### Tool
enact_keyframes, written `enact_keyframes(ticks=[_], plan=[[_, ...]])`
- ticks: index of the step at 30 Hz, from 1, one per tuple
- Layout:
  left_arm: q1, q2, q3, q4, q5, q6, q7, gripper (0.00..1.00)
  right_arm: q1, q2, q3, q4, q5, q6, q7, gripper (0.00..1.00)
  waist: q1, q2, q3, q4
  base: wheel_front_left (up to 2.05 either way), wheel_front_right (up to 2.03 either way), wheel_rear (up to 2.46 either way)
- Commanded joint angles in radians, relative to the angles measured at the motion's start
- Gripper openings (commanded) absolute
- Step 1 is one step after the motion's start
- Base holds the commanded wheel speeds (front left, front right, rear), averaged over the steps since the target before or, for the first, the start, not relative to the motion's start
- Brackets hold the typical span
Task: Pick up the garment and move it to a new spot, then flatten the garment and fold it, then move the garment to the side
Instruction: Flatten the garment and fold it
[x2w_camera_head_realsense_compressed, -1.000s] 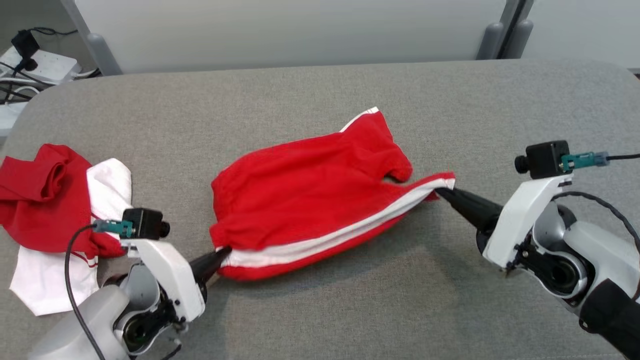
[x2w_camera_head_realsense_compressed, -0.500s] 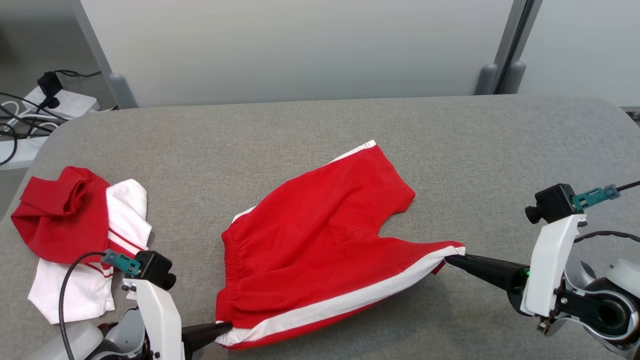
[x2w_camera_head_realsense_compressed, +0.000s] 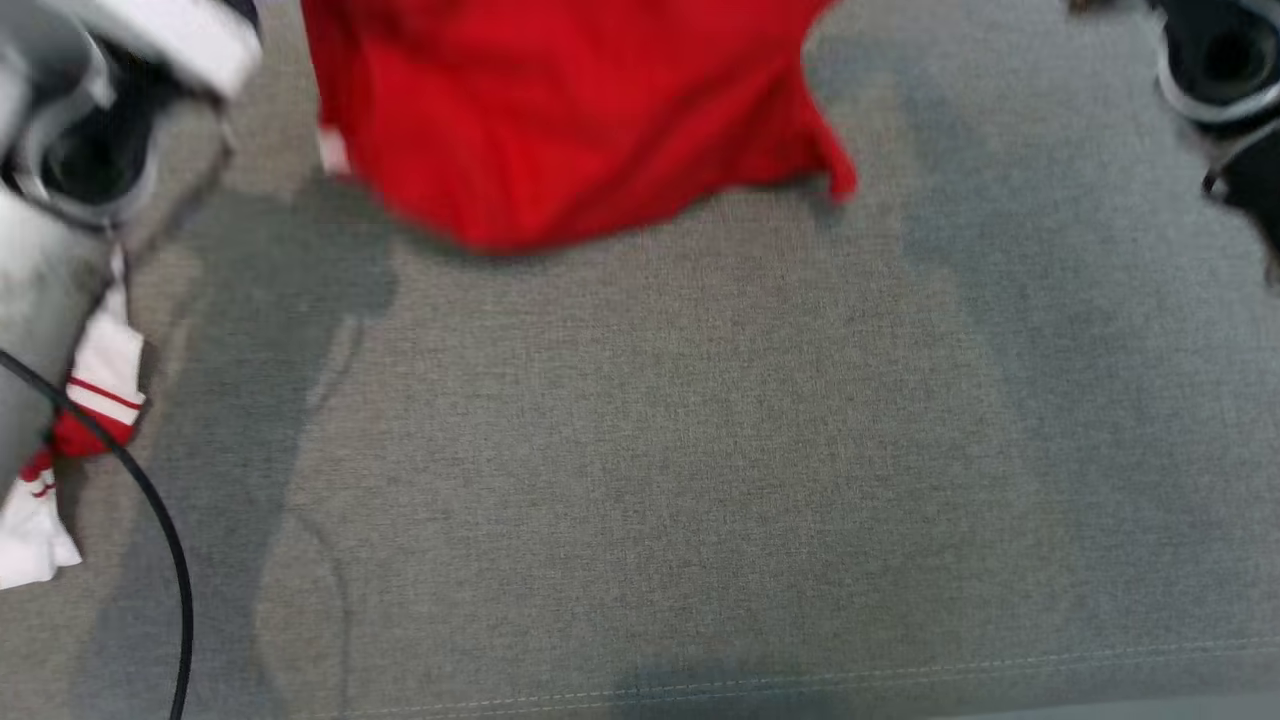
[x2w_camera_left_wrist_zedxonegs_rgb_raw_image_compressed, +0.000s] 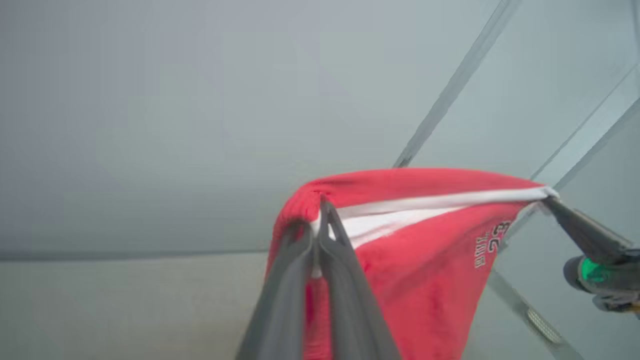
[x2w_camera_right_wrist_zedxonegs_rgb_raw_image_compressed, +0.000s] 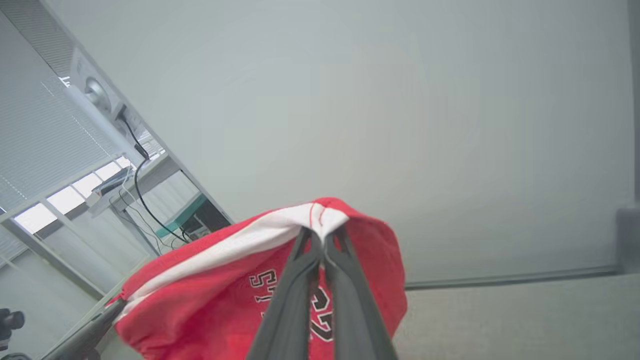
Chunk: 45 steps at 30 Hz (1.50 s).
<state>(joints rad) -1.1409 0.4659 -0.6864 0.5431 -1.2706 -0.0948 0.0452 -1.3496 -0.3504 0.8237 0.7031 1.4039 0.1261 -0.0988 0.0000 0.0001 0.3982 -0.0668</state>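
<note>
Shorts (x2w_camera_head_realsense_compressed: 560, 120) hang from their striped top edge, stretched level between my left end effector (x2w_camera_left_wrist_zedxonegs_rgb_raw_image_compressed: 320, 217) and right end effector (x2w_camera_right_wrist_zedxonegs_rgb_raw_image_compressed: 323, 236) — both clamped on corners — above the surface (x2w_camera_head_realsense_compressed: 700, 450).

Head cam: steep down-look, close over the gray table (x2w_camera_head_realsense_compressed: 640, 450) — red shorts (x2w_camera_head_realsense_compressed: 560, 110) cut off at frame top, blurred. Left wrist cam: right behind the left gripper (x2w_camera_left_wrist_zedxonegs_rgb_raw_image_compressed: 320, 212) at one end of the shorts, facing along the stretched hem toward the pale wall (x2w_camera_left_wrist_zedxonegs_rgb_raw_image_compressed: 175, 100); right gripper (x2w_camera_left_wrist_zedxonegs_rgb_raw_image_compressed: 549, 201) at the shorts' far end. Right wrist cam: mirror setup from that far end, equally near. Shared by all three — the shorts; each wrist cam also sees the other gripper.
</note>
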Motion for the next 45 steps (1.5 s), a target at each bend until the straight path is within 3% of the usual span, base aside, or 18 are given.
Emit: enact_keyframes(ticks=[1, 4, 8, 15, 20, 24, 32, 45], plan=[[-0.114, 0.028, 0.061, -0.010, 0.035, -0.017, -0.073, 0.00, -0.046, 0.003, -0.026, 0.006, -0.031, 0.005, -0.076, 0.00, 0.0000, -0.0001, 0.097, -0.036, 0.00, 0.00, 0.00], [-0.211, 0.016, 0.056, -0.005, 0.092, -0.033, -0.182, 0.00, -0.109, 0.003, -0.063, -0.005, -0.056, 0.005, -0.137, 0.00, 0.0000, -0.0001, 0.096, -0.040, 0.00, 0.00, 0.00], [-0.195, 0.036, 0.007, -0.003, 0.077, -0.035, -0.206, 0.00, -0.077, -0.023, -0.039, -0.058, -0.042, 0.005, -0.117, 0.00, 0.0000, -0.0001, 0.105, -0.051, 0.00, 0.00, 0.00], [0.004, 0.075, -0.077, 0.051, 0.015, -0.036, -0.261, 0.00, 0.106, -0.112, 0.056, -0.210, 0.051, 0.005, 0.015, 0.00, 0.0000, -0.0001, 0.148, -0.061, 0.00, 0.00, 0.00], [0.183, 0.056, -0.105, 0.048, -0.035, -0.036, -0.301, 0.00, 0.287, -0.187, 0.105, -0.300, 0.144, 0.005, 0.092, 0.00, 0.0000, -0.0001, 0.129, -0.054, 0.00, 0.00, 0.00], [0.273, 0.035, -0.067, 0.025, -0.019, -0.036, -0.306, 0.00, 0.381, -0.227, 0.116, -0.343, 0.182, 0.005, 0.104, 0.00, 0.0000, -0.0001, 0.099, -0.043, 0.00, 0.00, 0.00], [0.518, -0.055, 0.056, -0.014, 0.123, -0.036, -0.307, 0.00, 0.555, -0.271, 0.122, -0.403, 0.242, 0.005, 0.127, 0.00, 0.0000, -0.0001, -0.040, -0.023, 0.00, 0.00, 0.00], [0.742, -0.101, 0.047, 0.012, 0.145, -0.036, -0.307, 0.00, 0.740, -0.253, 0.150, -0.430, 0.256, 0.005, 0.188, 0.00, 0.0000, -0.0001, -0.215, -0.043, 0.00, 0.00, 0.00]])
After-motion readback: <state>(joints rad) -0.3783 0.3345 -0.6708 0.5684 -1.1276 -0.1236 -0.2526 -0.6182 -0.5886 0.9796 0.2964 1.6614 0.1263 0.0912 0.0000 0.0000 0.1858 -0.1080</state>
